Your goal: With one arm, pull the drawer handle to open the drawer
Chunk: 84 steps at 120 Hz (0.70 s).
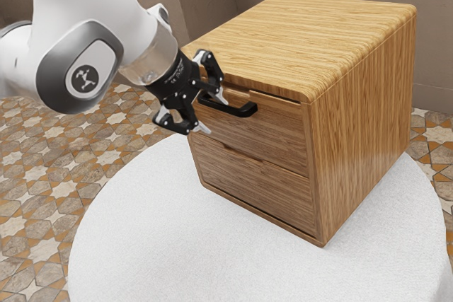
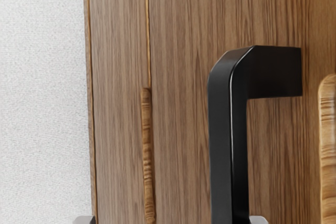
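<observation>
Your jaws stand spread, one tip above and one below the black handle (image 1: pixel 230 106), at its end nearer the exterior view's left. They straddle the bar without clamping it, so nothing is gripped yet. That straddle explains the hand's tilt: the bar runs across the drawer front, so the opening has to lie across it.

In the wrist view the handle (image 2: pixel 227 140) runs straight out from under the hand, its bent leg meeting the wood, which suggests you are lined up on the bar.

The handle sits on the top drawer (image 1: pixel 265 136), just left of the frame's centre. That drawer looks shut, or as good as shut, about level with the lower drawer (image 1: pixel 258 182). The cabinet (image 1: pixel 318 40) stands on the round white counter (image 1: pixel 163 245), taking up the centre and right. Your arm (image 1: pixel 85 40) comes in from the upper left.

Judging by this, close on the bar next. Then pull straight out toward the lower left, so the grip does not slide off the end.
</observation>
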Motion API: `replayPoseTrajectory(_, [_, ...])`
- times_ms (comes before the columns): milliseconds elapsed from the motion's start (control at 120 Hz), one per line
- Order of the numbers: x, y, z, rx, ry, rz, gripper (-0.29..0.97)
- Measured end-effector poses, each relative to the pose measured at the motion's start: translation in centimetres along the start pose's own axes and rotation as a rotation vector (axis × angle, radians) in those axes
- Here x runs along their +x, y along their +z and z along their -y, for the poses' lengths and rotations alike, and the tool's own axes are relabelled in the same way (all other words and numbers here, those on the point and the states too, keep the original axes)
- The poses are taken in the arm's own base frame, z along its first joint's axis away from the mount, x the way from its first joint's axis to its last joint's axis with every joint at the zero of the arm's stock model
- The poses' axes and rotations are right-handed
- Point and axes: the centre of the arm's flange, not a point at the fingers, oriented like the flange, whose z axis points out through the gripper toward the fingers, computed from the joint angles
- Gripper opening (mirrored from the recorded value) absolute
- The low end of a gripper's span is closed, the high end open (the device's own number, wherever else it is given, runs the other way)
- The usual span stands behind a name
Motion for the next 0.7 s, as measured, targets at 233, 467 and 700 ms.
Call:
replayPoseTrajectory(233, [0.0,0.0,0.1,0.002,-0.003,0.001,0.2])
replayPoseTrajectory(467, [0.0,-0.2,0.4,0.005,-0.003,0.002,0.1])
replayPoseTrajectory(700, [0.1,-0.7,1.1,0.008,-0.003,0.004,0.04])
